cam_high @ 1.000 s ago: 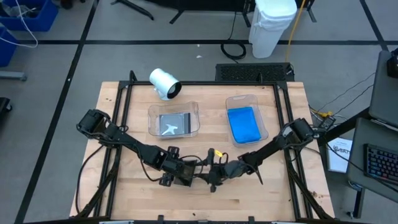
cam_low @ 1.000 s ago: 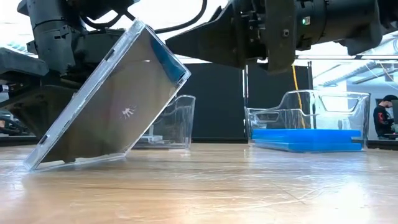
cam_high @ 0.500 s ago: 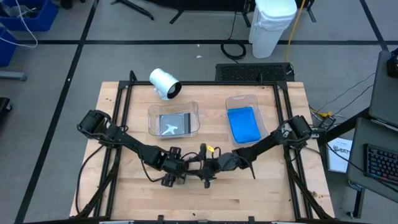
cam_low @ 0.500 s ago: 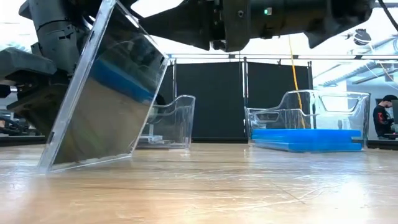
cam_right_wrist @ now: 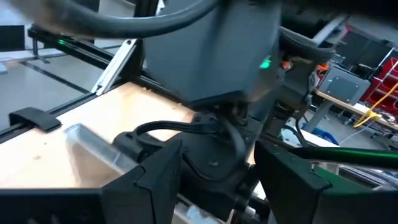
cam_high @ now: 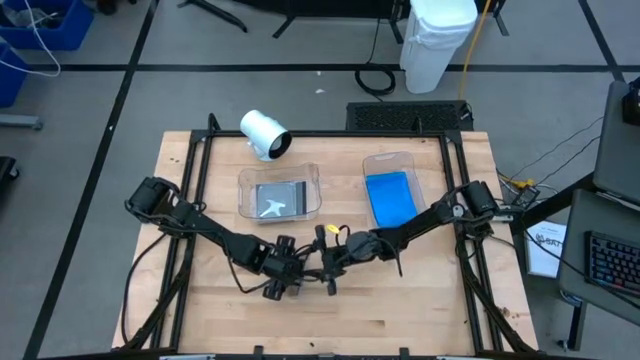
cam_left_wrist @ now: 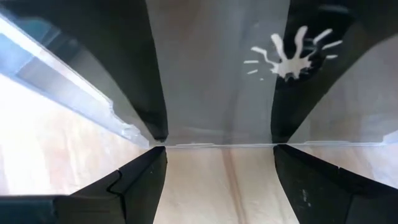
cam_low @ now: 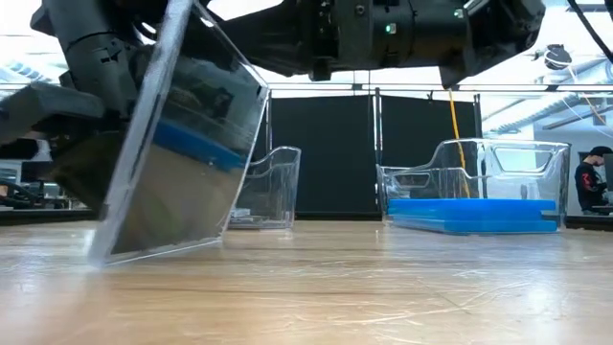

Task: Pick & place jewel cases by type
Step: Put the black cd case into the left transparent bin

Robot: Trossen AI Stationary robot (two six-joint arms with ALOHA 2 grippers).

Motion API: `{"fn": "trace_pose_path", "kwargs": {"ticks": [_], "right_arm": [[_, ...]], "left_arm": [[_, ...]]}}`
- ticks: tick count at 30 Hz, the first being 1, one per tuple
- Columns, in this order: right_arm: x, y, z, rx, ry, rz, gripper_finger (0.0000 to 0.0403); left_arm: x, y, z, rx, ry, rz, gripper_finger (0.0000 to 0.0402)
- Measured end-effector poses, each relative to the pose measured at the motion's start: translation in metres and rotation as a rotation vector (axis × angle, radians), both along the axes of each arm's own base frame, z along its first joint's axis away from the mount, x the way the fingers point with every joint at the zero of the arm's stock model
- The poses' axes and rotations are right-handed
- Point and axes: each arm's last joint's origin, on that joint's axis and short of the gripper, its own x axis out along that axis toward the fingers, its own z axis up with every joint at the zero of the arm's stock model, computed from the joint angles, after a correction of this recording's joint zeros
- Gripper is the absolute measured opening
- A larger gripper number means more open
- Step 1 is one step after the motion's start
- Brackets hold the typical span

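Note:
A clear jewel case (cam_low: 182,163) with a dark inlay and a white splash mark (cam_left_wrist: 287,51) stands steeply tilted at the table's middle. Its lower edge (cam_low: 163,251) is on the wood and its top leans toward the right. My left gripper (cam_high: 297,270) is open at that lower edge, on the case's left. My right gripper (cam_high: 325,262) is open, close on the case's right. It faces the left arm's wrist (cam_right_wrist: 217,74), with the case's clear edge (cam_right_wrist: 93,146) beside it. One grey case lies in the left tray (cam_high: 278,200), and blue cases (cam_high: 392,198) lie in the right tray. My left gripper, held low and pointing steeply down from the table's left, meets the case's lower edge (cam_left_wrist: 217,145) with both fingertips (cam_left_wrist: 155,155) spread apart on the face. That edge stays on the table and the case rises tilted above the fingers. My right gripper: the arms hide whether it touches the case's upper part.
Two clear trays (cam_low: 273,187) (cam_low: 479,172) sit beyond the grippers toward the far edge. A white cylinder (cam_high: 265,133) lies near the far left corner. Bare wood (cam_high: 380,320) stretches along the near edge. A person (cam_low: 586,182) stands in the room beyond the table.
My right gripper has moved toward the table's left, closing on the left gripper. The case has tipped somewhat more upright. Its upper edge rose and swung left while its lower edge stayed on the table by the left gripper.

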Motion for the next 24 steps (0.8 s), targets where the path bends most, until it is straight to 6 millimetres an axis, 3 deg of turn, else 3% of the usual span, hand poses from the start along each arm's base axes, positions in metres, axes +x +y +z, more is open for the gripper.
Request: {"fn": "trace_pose_path", "kwargs": {"ticks": [6, 13, 18, 24], "right_arm": [[0.004, 0.0, -0.011, 0.029, -0.029, 0.008, 0.0196], [0.022, 0.0, -0.027, 0.062, -0.105, 0.022, 0.0196], [0.028, 0.001, -0.024, 0.06, -0.118, 0.047, 0.0196], [0.029, 0.002, -0.018, 0.044, -0.149, 0.022, 0.0196]], "left_arm": [[0.004, -0.001, 0.002, 0.009, -0.051, 0.007, 0.0296], [-0.003, 0.001, -0.003, 0.001, -0.013, 0.042, 0.0296], [-0.008, 0.0, -0.001, 0.033, -0.009, 0.078, 0.0296], [-0.025, 0.005, 0.018, 0.062, 0.041, 0.165, 0.0296]]}}
